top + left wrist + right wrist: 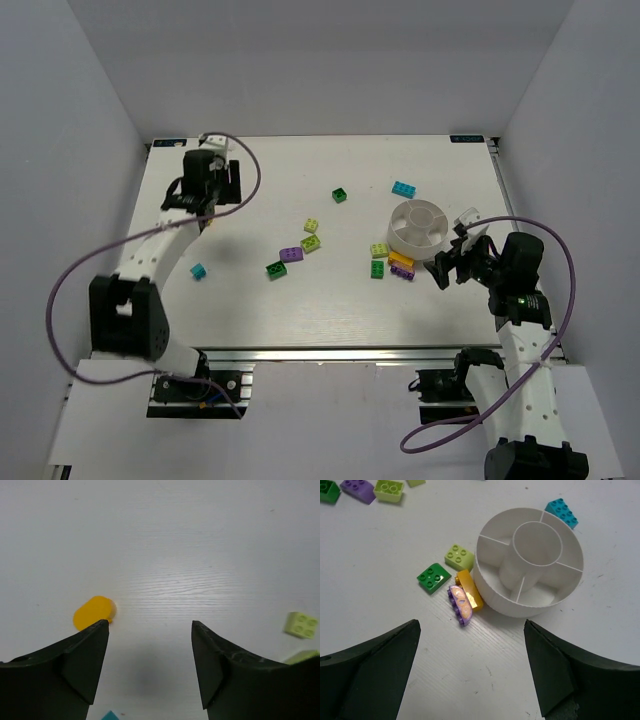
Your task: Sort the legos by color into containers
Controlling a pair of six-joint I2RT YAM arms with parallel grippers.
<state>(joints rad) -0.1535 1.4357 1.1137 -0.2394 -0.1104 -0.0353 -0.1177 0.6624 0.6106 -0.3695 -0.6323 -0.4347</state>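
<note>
The white divided bowl [393, 228] stands right of centre; in the right wrist view its compartments [492, 592] look bare. An orange brick [469, 590] and a purple brick [460, 605] lie against its near-left wall, with a dark green brick [434, 576] and a lime brick [459, 556] beside them. A cyan brick [561, 512] lies behind the bowl. My right gripper [450, 256] [470, 665] is open and empty, just short of the bowl. My left gripper [196, 205] [150, 645] is open and empty above bare table at far left, an orange piece [94, 611] by its left finger.
More bricks lie mid-table: dark green [340, 195], two lime [311, 235], purple [291, 254], dark green [276, 269], and cyan [198, 271] near the left arm. A lime brick [301, 624] shows at the right of the left wrist view. White walls enclose the table.
</note>
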